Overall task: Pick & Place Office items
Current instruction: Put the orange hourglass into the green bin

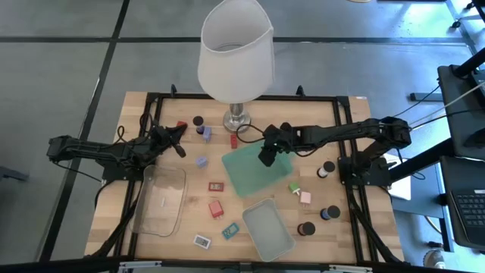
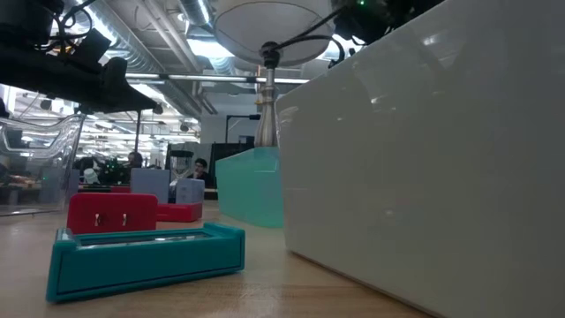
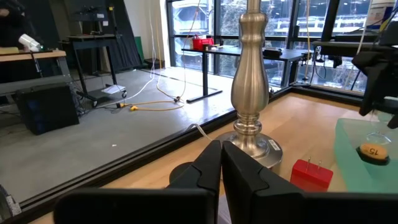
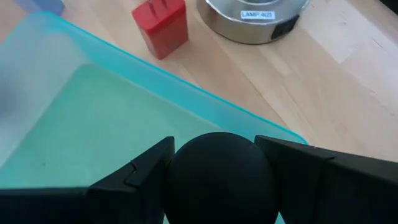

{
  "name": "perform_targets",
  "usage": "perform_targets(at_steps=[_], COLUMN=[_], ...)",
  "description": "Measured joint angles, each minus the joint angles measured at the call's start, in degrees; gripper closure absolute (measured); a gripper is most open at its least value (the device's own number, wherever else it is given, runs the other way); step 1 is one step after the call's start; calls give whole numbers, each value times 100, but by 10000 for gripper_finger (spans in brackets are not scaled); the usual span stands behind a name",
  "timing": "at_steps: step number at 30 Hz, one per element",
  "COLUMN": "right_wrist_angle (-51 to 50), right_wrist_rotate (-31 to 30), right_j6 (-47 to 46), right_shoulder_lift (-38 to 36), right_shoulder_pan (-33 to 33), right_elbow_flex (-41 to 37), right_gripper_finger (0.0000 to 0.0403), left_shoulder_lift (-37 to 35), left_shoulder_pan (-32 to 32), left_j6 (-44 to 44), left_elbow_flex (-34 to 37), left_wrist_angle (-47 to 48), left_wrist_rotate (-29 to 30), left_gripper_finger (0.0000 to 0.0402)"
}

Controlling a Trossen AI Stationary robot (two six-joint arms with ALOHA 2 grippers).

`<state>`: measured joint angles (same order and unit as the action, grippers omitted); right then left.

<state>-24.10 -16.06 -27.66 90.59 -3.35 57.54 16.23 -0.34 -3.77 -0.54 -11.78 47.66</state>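
My right gripper (image 1: 267,157) hangs over the far part of the slanted mint-green tray (image 1: 244,180), shut on a short black cylinder (image 4: 219,177). In the left wrist view an orange-faced piece (image 3: 371,150) shows low under that gripper, at the tray's wall. Whether it is the same cylinder I cannot tell. My left gripper (image 1: 179,141) waits shut at the table's far left, level, facing the lamp's foot (image 3: 252,134). Other office items lie loose on the wood: a red block (image 4: 161,25) by the lamp, a lavender block (image 1: 201,161), a teal rectangle (image 2: 146,256). My right gripper pinches the black cylinder by its round sides (image 4: 180,180) between the two fingers (image 4: 146,171). The fingers slant down from the table's right side. The cylinder is lifted clear above the tray's floor (image 4: 112,130), its dark round end toward the wrist.
The white-shaded lamp (image 1: 236,57) stands at the far middle. A clear bin (image 1: 161,199) lies near left and a pale grey tray (image 1: 267,229) near the middle. Dark cylinders (image 1: 326,170), a green block (image 1: 294,187) and a pink block (image 1: 305,197) sit at the right.
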Motion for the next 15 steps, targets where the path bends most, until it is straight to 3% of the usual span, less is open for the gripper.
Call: perform_targets(at_steps=[15], right_wrist_angle=[-4], right_wrist_rotate=[1], right_j6=[-18], right_shoulder_lift=[319], right_shoulder_pan=[-25], right_elbow_flex=[-3], right_gripper_finger=[188], left_shoulder_lift=[0], left_shoulder_pan=[0], left_j6=[0], left_elbow_flex=[0], left_wrist_angle=[1], left_wrist_rotate=[0], left_gripper_finger=[391])
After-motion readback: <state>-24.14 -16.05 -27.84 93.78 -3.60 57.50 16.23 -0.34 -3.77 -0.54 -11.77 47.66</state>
